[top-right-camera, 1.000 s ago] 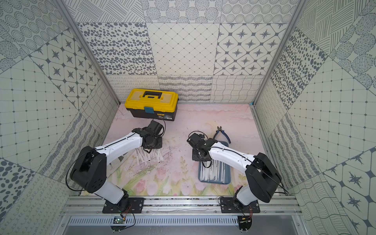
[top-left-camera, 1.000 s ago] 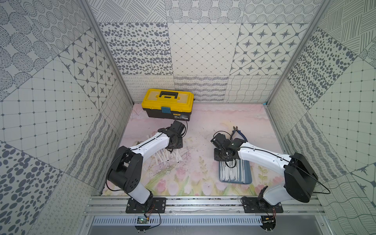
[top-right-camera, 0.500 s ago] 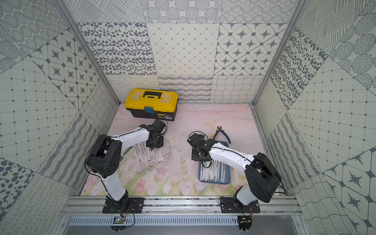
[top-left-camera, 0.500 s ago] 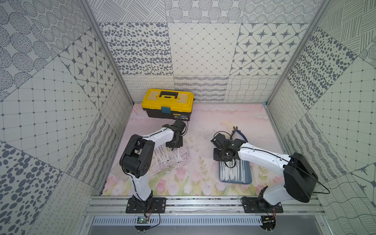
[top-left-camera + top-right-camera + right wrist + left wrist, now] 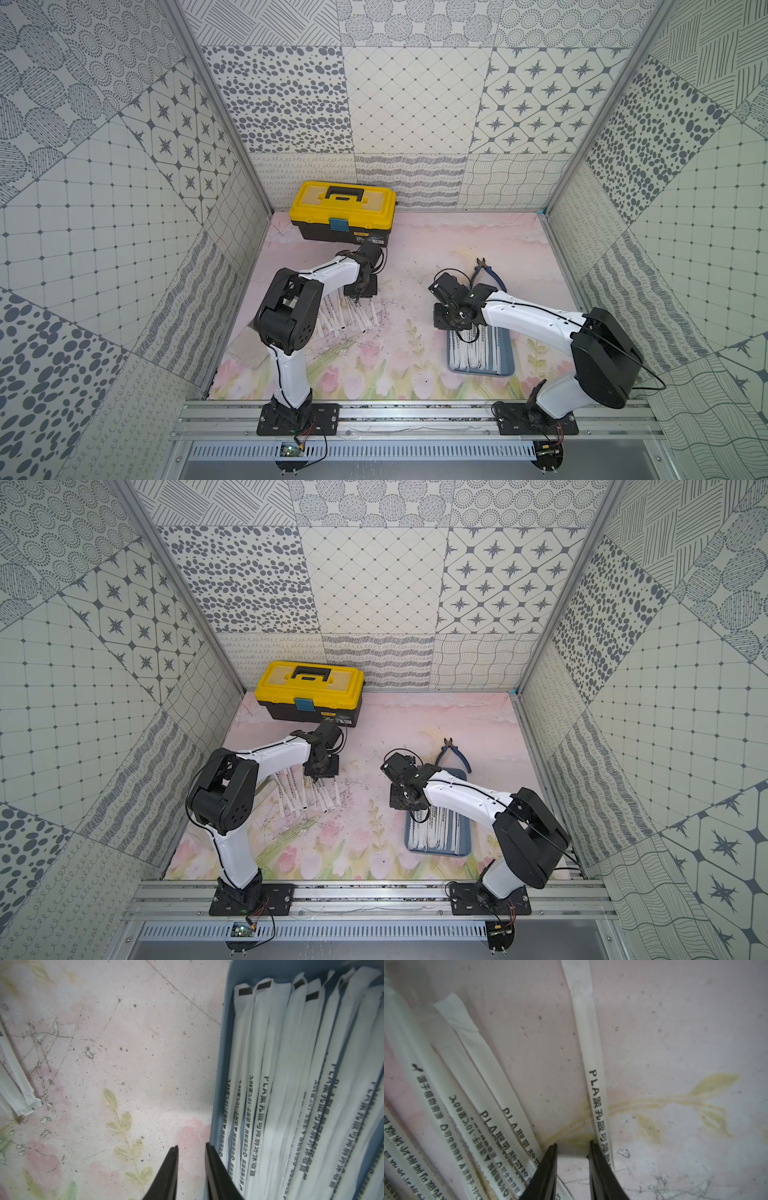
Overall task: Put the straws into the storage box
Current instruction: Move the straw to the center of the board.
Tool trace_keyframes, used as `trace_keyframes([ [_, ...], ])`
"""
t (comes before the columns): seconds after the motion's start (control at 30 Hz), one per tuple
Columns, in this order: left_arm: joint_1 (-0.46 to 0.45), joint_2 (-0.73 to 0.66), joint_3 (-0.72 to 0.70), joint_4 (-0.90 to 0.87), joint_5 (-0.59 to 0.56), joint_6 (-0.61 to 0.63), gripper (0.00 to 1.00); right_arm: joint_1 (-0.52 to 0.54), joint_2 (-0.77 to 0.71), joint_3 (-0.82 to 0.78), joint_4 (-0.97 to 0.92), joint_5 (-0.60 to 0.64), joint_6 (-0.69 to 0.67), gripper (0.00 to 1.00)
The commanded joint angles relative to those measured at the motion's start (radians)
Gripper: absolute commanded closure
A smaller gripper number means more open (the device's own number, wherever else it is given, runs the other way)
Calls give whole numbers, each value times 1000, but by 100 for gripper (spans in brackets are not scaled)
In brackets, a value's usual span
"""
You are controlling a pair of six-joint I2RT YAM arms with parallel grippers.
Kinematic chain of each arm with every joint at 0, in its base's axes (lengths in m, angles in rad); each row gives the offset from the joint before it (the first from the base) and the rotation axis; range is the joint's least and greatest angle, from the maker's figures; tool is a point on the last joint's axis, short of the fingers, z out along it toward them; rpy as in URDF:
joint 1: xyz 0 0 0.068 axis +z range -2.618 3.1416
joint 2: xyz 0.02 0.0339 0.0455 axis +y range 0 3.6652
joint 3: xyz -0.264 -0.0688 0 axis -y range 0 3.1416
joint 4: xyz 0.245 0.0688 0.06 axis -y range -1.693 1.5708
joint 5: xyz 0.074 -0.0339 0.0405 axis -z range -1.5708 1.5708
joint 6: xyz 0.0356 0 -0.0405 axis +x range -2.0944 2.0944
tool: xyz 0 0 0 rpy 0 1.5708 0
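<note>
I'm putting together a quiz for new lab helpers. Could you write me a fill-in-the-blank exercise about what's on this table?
1. The toolbox by the back wall has a ____ lid.
2. The pliers have ____ handles.
3. The tray holding the packed straws lies on the robot's ____ side.
4. The loose straws outside the tray lie on the robot's ____ side.

Missing words: yellow; blue; right; left.

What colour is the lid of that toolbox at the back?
The lid is bright yellow, and its handle is black. It shows best in a top view.
</note>
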Motion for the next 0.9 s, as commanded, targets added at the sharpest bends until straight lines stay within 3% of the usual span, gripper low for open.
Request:
trace_keyframes([
  [0.0, 3, -33, 3, 8, 42, -10, 70, 6, 8, -11, 28, -3, -7, 73],
  [0.13, 5, -98, -6, 10, 39, -29, 63, 7, 13, -14, 36, -3, -7, 73],
  [0.27, 3, -49, -11, 6, 86, -60, 63, 8, 35, -5, 47, -7, -12, 73],
  [0.47, 2, 32, -7, 24, 98, -59, 72, 12, 27, 2, 45, 4, -13, 73],
  [0.67, -17, 27, -41, 88, 210, -92, 88, 12, 30, 11, 46, 11, -15, 73],
  [0.87, -45, -32, -139, 169, 344, -180, 93, 11, 31, 22, 47, 19, -14, 74],
])
